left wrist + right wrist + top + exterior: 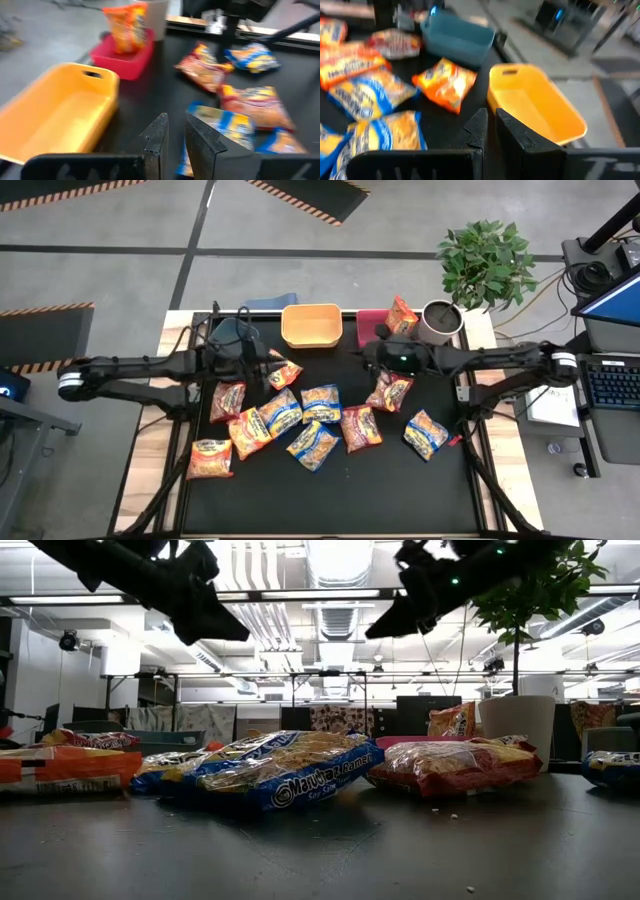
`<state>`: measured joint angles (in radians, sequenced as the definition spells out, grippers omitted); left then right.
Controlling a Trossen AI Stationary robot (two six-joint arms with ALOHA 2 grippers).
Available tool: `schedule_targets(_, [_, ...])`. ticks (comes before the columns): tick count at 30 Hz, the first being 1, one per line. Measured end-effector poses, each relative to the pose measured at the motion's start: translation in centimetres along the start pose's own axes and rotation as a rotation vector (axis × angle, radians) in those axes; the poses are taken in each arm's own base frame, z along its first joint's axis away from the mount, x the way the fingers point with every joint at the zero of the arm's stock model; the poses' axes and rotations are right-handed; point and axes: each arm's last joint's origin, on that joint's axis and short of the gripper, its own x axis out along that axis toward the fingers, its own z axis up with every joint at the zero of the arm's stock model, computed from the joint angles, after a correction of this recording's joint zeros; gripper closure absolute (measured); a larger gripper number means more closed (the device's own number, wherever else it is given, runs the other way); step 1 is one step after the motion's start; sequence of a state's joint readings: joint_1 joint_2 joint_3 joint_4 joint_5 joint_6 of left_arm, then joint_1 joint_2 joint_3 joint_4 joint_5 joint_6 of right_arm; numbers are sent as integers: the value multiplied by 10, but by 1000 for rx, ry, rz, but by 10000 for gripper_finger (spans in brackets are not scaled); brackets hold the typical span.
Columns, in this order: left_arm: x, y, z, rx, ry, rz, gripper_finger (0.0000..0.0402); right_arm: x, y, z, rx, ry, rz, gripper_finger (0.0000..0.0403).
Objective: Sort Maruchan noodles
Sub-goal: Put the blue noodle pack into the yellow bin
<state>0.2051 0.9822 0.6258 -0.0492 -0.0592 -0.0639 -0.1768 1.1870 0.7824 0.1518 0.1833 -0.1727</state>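
Noodles, lots of little crinkly packets (300,420), lie spread over the dark table (400,480), and almost all of them are not sorted yet. One orange packet (401,315) already stands in the red bin (370,326) at the far right. The yellow bin (311,326) in the far middle looks empty, and the blue bin (232,332) sits at the far left, partly hidden under the left arm. Both arms hang high above the table near the bins. The left gripper (175,135) has its two fingers nearly together with nothing between them. The right gripper (490,130) is pinched closed and holds nothing too. I think the next job is to pick one packet, maybe the orange one (285,372) lying near the yellow bin. To do it well, an arm should spread its fingers first, come straight down over one packet only, and pinch it by the middle, because these bags are slippery and some lie touching each other.
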Motion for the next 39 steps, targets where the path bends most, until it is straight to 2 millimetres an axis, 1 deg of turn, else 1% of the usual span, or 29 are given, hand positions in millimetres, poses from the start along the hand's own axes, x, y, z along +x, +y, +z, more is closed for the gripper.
schedule_targets(4, [3, -13, -4, -43, 28, -53, 357, -9, 0, -7, -3, -47, -9, 376])
schedule_targets(10, [6, -29, -12, -69, 95, -110, 357, -11, -1, -9, -15, -43, -9, 376])
schedule_targets(19, [9, -32, -22, -128, 192, -102, 357, -11, 0, -9, -5, -42, -9, 376])
schedule_targets(23, [11, -35, -25, -177, 237, -178, 357, -11, -1, -8, -39, -49, -12, 376])
schedule_targets(26, [12, -41, -32, -246, 328, -239, 357, -16, -3, -4, -92, -71, -45, 376])
schedule_targets(31, [19, -49, -50, -375, 500, -211, 357, -21, -5, -1, -97, -88, -52, 376])
schedule_targets(33, [22, -51, -55, -399, 561, -232, 356, -22, -5, 0, -97, -91, -52, 376])
schedule_targets(36, [26, -53, -59, -396, 598, -265, 347, -22, -5, -1, -107, -82, -49, 376])
schedule_targets(39, [26, -51, -60, -347, 599, -266, 321, -22, -5, -1, -111, -82, -48, 376])
